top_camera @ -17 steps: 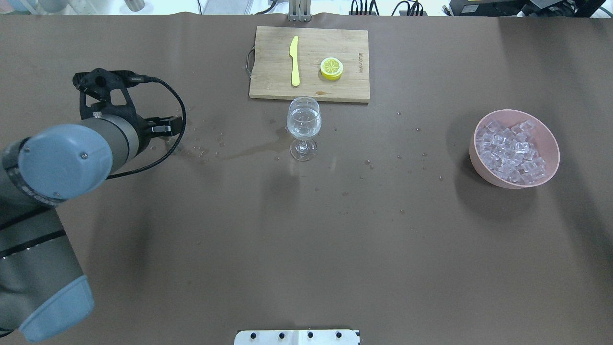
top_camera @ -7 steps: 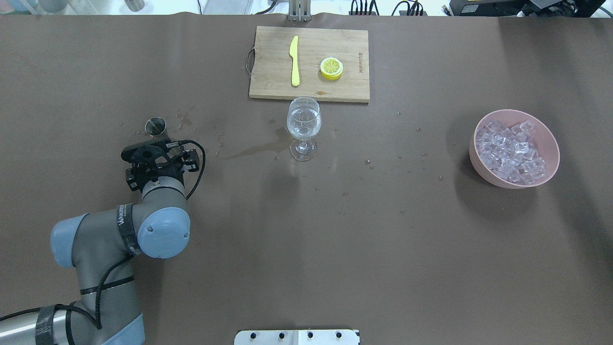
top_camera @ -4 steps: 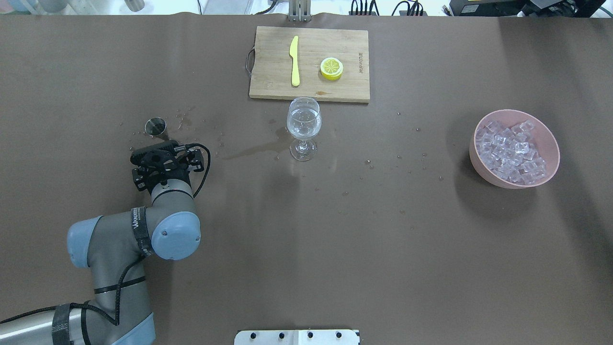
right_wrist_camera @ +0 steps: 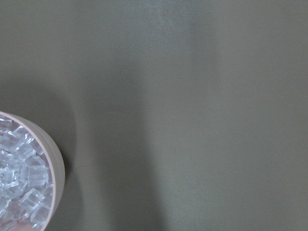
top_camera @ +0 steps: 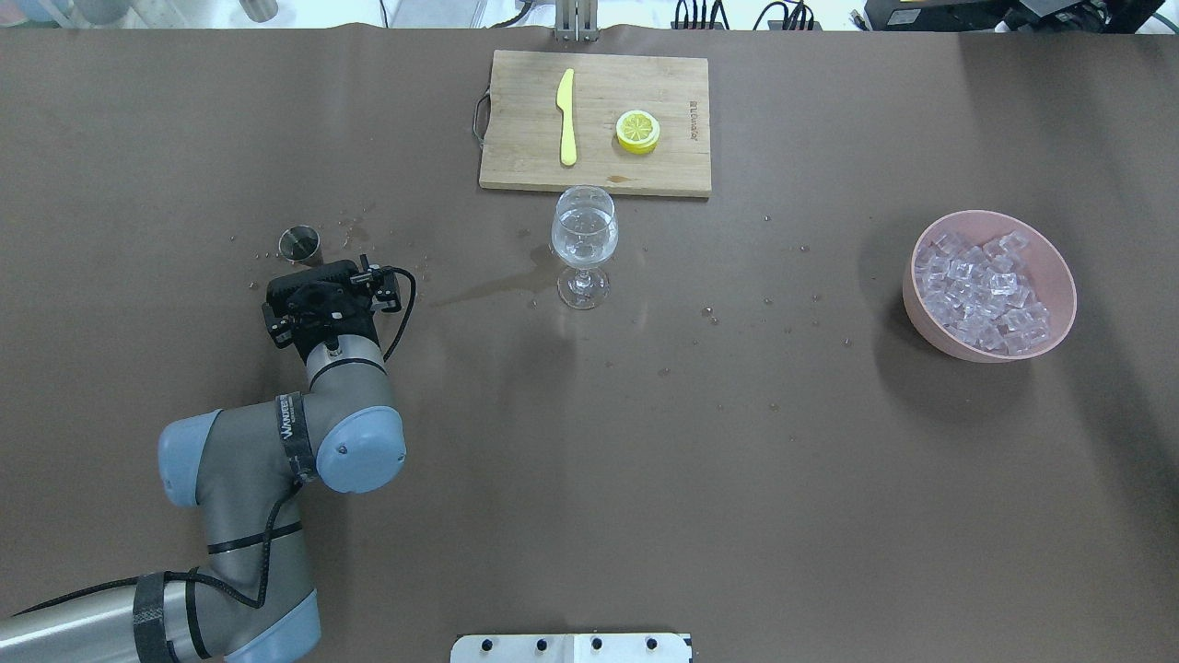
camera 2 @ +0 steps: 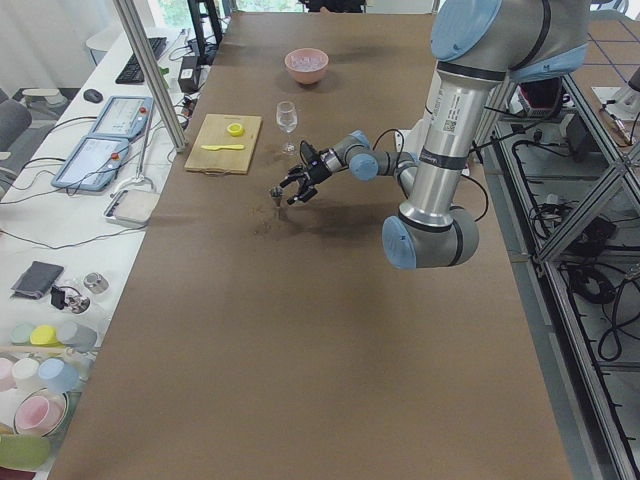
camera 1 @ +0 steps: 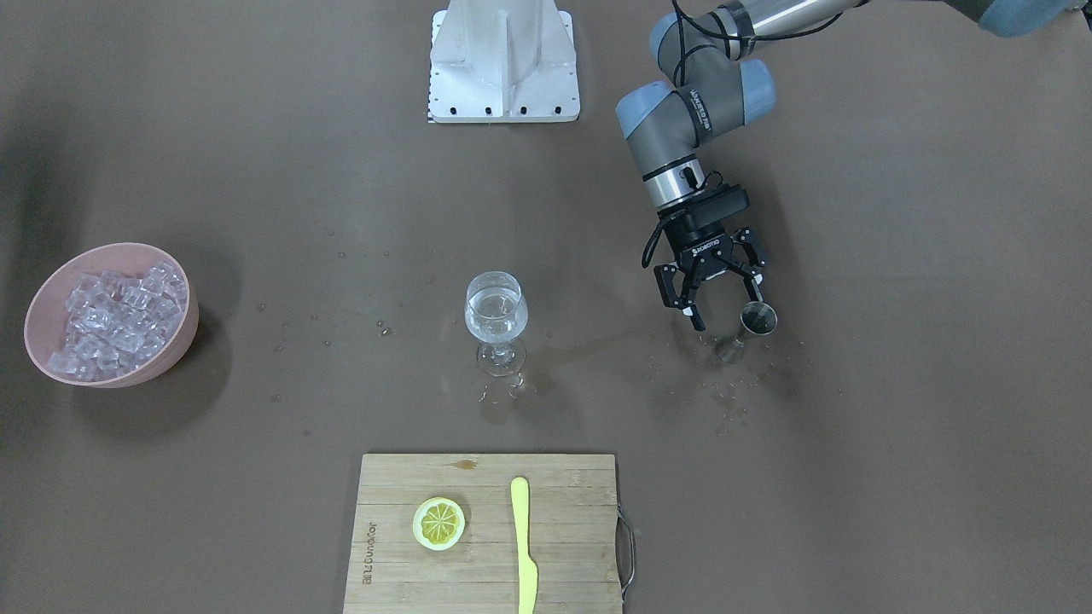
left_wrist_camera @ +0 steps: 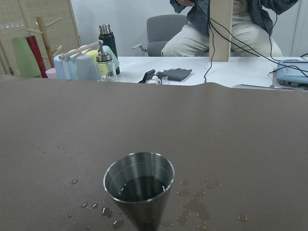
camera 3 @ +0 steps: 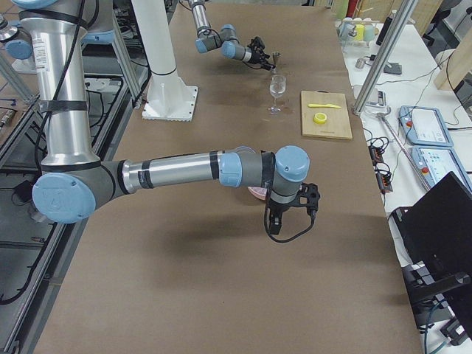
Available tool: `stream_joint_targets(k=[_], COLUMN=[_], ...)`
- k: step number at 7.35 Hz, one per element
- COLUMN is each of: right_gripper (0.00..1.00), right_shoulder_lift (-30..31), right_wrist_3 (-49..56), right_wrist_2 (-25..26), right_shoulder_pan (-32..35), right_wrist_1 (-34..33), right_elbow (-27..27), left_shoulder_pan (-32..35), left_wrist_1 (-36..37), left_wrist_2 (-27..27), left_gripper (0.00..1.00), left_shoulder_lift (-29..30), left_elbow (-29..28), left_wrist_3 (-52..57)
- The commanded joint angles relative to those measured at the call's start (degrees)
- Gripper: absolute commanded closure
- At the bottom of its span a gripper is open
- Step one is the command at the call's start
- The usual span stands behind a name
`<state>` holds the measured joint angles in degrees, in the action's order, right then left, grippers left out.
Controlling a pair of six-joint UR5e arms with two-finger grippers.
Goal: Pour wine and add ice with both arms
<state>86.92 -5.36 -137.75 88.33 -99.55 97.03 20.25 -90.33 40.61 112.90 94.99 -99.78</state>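
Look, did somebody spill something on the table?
Yes. A wet streak runs across the table from the wine glass toward the small metal cup, with droplets scattered around that cup.

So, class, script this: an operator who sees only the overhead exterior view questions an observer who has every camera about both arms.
Operator: Are the left arm's jaws open?
Observer: Yes. On the left arm the front-facing view shows them spread wide, with the metal cup standing just beyond them.
Operator: Where is the right arm?
Observer: The exterior right view shows the right arm reaching over the table; its wrist camera sees the pink bowl of ice.
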Motion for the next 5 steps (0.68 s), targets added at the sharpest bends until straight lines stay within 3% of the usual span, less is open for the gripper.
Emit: stream_joint_targets(k=[1,5], right_gripper=[0.0,0.0], right_shoulder_lift=[0.0,0.0], right_wrist_3=[0.0,0.0], right_wrist_2=[0.02,0.02], right_shoulder_pan=[0.0,0.0], right_wrist_1=[-0.03,0.06], right_elbow=[0.0,0.17], left_shoulder_pan=[-0.04,0.4], left_wrist_1=[-0.11,-0.11], left_wrist_2=[-0.53,-0.62], left_gripper=[0.03,0.03], left_shoulder_lift=[0.04,0.04], left_elbow=[-2.34,-3.58], left_wrist_3=[-2.77,-6.39])
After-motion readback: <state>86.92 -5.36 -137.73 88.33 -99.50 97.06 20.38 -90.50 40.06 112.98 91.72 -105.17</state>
